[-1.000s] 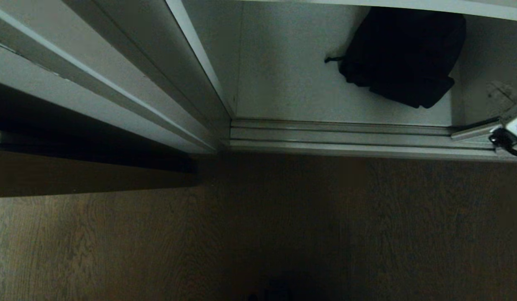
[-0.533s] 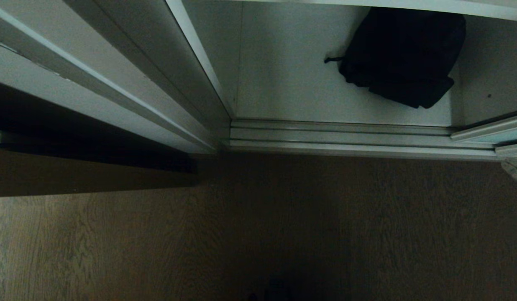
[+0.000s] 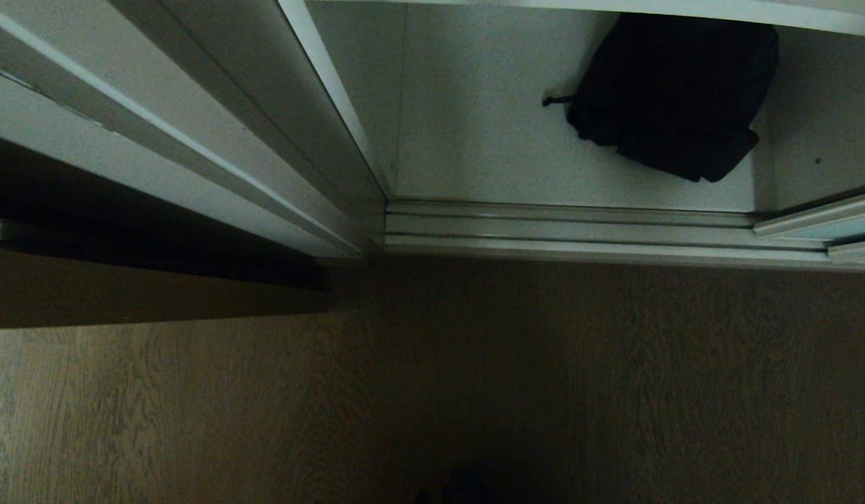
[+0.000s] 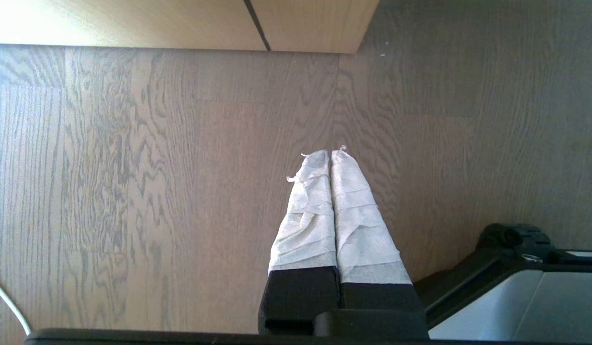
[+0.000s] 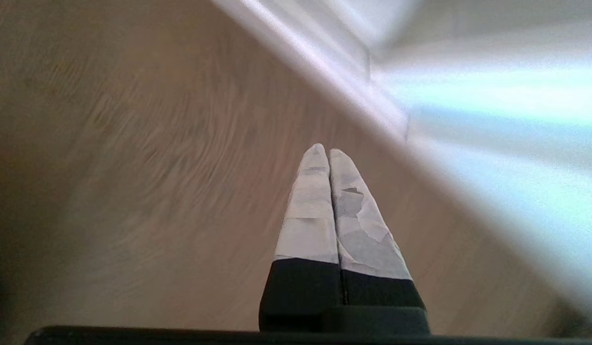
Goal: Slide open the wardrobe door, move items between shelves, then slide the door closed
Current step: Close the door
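In the head view a black fabric bag (image 3: 674,98) lies at the back right of the lowest white shelf (image 3: 488,147), under the front edge of another shelf (image 3: 684,8). The compartment stands open. The sliding wardrobe door's silver bottom frame (image 3: 821,220) shows at the right edge, and its pale blue glass (image 5: 497,143) fills one side of the right wrist view. My right gripper (image 5: 323,149) is shut and empty over the wood floor beside the door's rail. My left gripper (image 4: 330,152) is shut and empty, parked over the floor. Neither gripper shows in the head view.
A silver floor track (image 3: 579,231) runs along the wardrobe's front. Grey-white panels (image 3: 194,140) slant down the left, with a dark gap (image 3: 124,238) below them. Wood floor (image 3: 474,385) lies in front. A tan cabinet (image 4: 181,24) and my base (image 4: 516,287) show near the left gripper.
My right gripper, seen at the head view's right edge by the door frame one second ago, has drawn back out of that view. The bag and the door have not moved.
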Motion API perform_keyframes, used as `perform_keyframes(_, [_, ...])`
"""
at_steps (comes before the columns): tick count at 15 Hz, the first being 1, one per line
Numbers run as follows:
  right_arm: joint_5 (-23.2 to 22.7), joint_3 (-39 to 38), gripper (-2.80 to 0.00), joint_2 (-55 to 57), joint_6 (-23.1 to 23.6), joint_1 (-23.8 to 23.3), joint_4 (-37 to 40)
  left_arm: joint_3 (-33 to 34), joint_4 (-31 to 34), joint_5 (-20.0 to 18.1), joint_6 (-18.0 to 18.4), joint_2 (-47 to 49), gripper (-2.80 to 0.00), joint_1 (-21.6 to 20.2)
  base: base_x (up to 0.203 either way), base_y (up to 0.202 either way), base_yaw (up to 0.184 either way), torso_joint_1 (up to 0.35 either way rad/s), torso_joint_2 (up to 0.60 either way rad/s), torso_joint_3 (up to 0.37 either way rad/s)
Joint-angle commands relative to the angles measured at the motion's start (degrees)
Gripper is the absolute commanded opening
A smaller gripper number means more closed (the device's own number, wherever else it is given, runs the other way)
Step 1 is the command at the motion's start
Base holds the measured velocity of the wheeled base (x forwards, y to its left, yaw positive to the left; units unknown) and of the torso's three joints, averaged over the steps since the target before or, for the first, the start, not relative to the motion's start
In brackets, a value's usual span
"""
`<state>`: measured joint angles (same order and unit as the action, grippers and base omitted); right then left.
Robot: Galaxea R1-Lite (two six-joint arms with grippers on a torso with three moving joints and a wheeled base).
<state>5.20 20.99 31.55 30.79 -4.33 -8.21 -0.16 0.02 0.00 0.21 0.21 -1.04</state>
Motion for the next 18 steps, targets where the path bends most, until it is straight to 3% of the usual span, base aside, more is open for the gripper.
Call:
perform_keyframes(1, [4.5,2.2,-2.8,-10.7,-14.8,0.5,15.1,0.0,0.0,0.0,0.1,0.0,-2.8,0.0,0.0,0.0,0.0,0.0,0.0,0.0])
perform_keyframes(3, [6.2,0.4,-2.8,-16.1,-24.5,0.8,22.9,0.0,0.0,0.0,0.0,0.0,-2.8,0.0,0.0,0.0,0.0,0.0,0.0,0.0])
perform_keyframes(5, [8.9,-3.4,-2.8,-20.2,-29.3,2.3,24.0,0.0,0.0,0.0,0.0,0.0,-2.8,0.0,0.0,0.0,0.0,0.0,0.0,0.0])
perform_keyframes(7, [7.6,-7.8,-2.8,-27.5,-28.9,3.7,23.9,0.0,0.0,0.0,0.0,0.0,-2.8,0.0,0.0,0.0,0.0,0.0,0.0,0.0])
perform_keyframes(9, [3.4,-11.1,-2.8,-31.7,-28.5,4.5,23.0,0.0,0.0,0.0,0.0,0.0,-2.8,0.0,0.0,0.0,0.0,0.0,0.0,0.0])
perform_keyframes(11, [2.2,-14.9,-2.8,-31.6,-29.8,4.7,18.0,0.0,0.0,0.0,0.0,0.0,-2.8,0.0,0.0,0.0,0.0,0.0,0.0,0.0])
perform_keyframes(13, [-3.9,-20.4,-2.8,-31.7,-31.4,4.7,6.8,0.1,0.0,0.0,0.0,0.0,-2.8,0.0,0.0,0.0,0.0,0.0,0.0,0.0])
perform_keyframes(18, [-4.9,-20.6,-2.8,-31.6,-31.1,4.7,8.7,0.0,0.0,0.0,0.0,0.0,-2.8,0.0,0.0,0.0,0.0,0.0,0.0,0.0])
